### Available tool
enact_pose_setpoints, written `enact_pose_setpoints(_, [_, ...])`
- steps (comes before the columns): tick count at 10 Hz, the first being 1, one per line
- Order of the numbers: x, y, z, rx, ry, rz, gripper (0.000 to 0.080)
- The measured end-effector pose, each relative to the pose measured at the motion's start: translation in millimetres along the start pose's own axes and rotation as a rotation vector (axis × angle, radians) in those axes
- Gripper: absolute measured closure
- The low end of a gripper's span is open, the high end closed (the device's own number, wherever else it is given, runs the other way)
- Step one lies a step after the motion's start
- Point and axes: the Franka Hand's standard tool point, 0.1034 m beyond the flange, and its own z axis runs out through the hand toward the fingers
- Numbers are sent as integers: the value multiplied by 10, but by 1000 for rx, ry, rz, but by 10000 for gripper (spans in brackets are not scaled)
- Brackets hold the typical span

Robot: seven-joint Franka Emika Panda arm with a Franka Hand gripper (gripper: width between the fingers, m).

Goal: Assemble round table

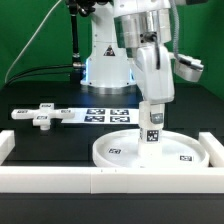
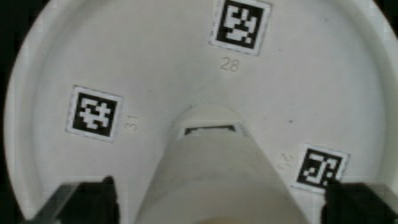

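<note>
**Q:** Is there any writing to read?

**A:** No brand name shows. The main markings are small black-and-white square tags. The wrist view shows three of them on the floor of the disc. Under the tag farthest from the camera is a faint grey number, 28. In the exterior view one tag shows on the side of the post and two on the disc. Larger tags sit on the marker board, which lies behind the disc.

**Q:** Where are the table parts, and which way do they point?

**A:** The disc lies flat, rim up, on the black worktop, inside the white border rails. The post stands upright near the disc's middle, its long axis vertical. The cross-shaped piece lies flat on the worktop toward the exterior view's left, well apart from the disc. Its longer arm runs across the view.

**Q:** What are the fingers doing?

**A:** The fingers are released. In the wrist view one stands on each side of the post's upper end, with a white gap between each finger and the post.

**Q:** What is hidden or unclear?

**A:** In the exterior view the robot arm covers the top of the post. The wrist view cuts off the disc's rim at the sides and shows only part of each finger. Whether the post is fastened into the disc or only resting on it cannot be told.
</note>
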Motion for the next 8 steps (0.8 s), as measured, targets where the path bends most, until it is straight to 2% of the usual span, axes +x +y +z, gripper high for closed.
enact_pose_setpoints(1, [4,5,3,-1,0,-68,164])
enact_pose_setpoints(2, [3,6,4,-1,0,-150,154])
enact_pose_setpoints(8, [-2,-48,-19,-7,15,-821,151])
